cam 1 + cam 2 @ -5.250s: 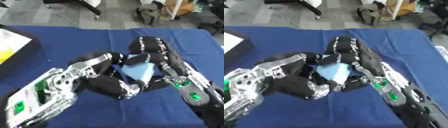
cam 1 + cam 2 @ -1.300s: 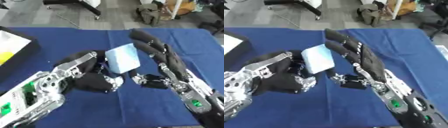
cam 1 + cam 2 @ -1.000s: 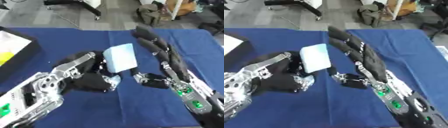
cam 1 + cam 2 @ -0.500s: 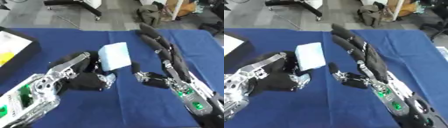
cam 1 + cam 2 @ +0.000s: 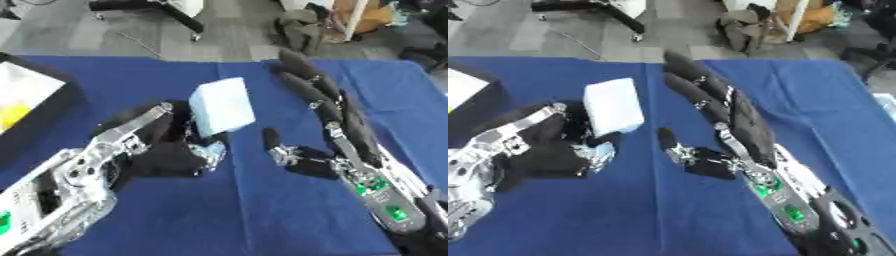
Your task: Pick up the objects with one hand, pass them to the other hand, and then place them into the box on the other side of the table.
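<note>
Left hand (image 5: 162,142): fingers clamped on pale blue block (image 5: 221,105), held above the blue table (image 5: 262,215). Right hand (image 5: 337,132): fingers straight, apart, just beside block. Box (image 5: 26,100) far left.

Black-fingered hands, silver metal frames (green lights on the right forearm (image 5: 378,187)).

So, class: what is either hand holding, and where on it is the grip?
The left hand holds the pale blue block by its lower end; the right hand is open, holding nothing.
</note>
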